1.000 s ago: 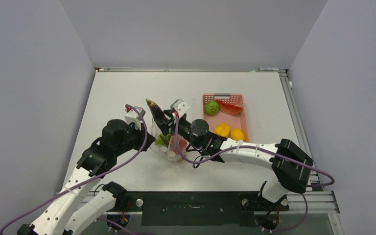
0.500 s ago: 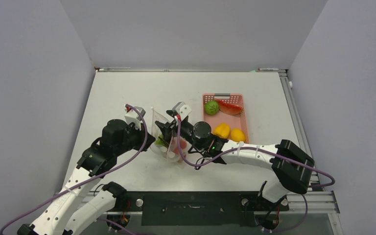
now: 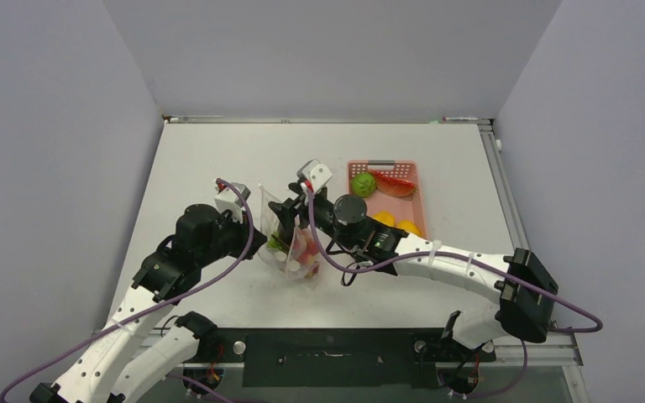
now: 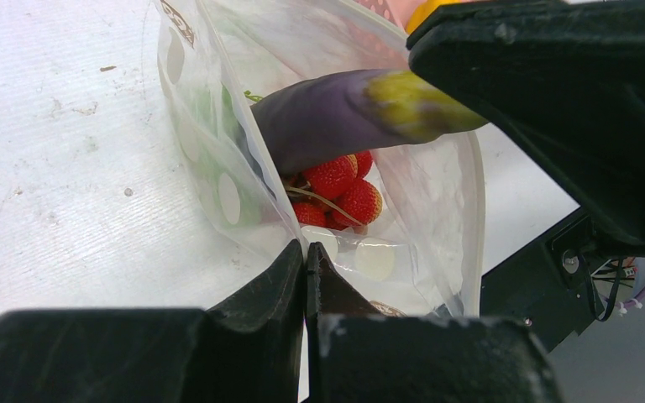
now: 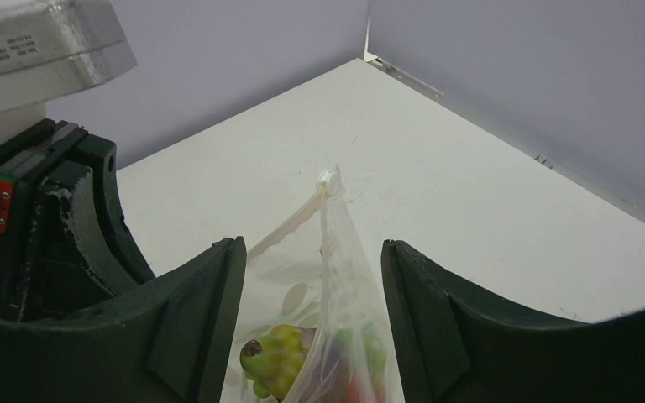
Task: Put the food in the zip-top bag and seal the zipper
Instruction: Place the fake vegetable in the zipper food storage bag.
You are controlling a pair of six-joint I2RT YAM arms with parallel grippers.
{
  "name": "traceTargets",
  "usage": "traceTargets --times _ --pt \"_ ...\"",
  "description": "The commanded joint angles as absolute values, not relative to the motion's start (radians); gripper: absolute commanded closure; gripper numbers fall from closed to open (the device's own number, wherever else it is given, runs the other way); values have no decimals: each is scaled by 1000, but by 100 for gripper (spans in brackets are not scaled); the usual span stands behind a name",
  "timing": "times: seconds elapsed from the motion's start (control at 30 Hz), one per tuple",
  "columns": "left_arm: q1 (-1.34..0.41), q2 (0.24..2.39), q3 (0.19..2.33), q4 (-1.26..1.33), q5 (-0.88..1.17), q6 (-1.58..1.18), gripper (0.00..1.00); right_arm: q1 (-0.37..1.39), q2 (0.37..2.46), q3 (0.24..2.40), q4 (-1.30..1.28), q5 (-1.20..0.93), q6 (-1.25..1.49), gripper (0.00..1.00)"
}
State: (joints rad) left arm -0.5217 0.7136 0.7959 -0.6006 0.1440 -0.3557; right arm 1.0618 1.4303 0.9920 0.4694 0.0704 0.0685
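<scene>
The clear zip-top bag [image 3: 292, 245] stands open on the table, white dots on its side [image 4: 228, 198]. My left gripper [image 4: 305, 249] is shut on the bag's near mouth edge [image 3: 258, 242]. The purple eggplant [image 4: 323, 117] lies inside the bag, on top of red pieces [image 4: 342, 189], with green grapes [image 3: 279, 243] beside them. My right gripper [image 5: 311, 245] is open and empty just above the bag's mouth [image 3: 290, 214]. The eggplant's green stem [image 5: 275, 357] shows below it. The zipper [image 5: 290, 225] runs along the mouth edge to a white slider [image 5: 329, 178].
The pink basket [image 3: 421, 189] stands right of the bag, behind my right arm. It holds a green round fruit [image 3: 363, 184], a red piece [image 3: 395, 184], the yellow pepper [image 3: 382, 219] and the lemon [image 3: 410, 227]. Grey walls close the table's sides.
One second ago my right gripper held the eggplant upright above the bag. It lowered it in, let go and now stands open. The left gripper kept hold of the bag.
</scene>
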Motion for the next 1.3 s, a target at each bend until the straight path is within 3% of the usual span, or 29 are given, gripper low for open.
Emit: traceTargets --times 0.0,0.7,1.27 --pt "-517 712 802 -558 163 -352 100 1071 1379 1092 262 59 120 39" --pt "-517 713 802 -558 163 -353 100 1141 1437 1338 -171 216 187 51" --pt "-517 711 802 -558 164 -353 100 1210 1515 1410 -276 335 154 57"
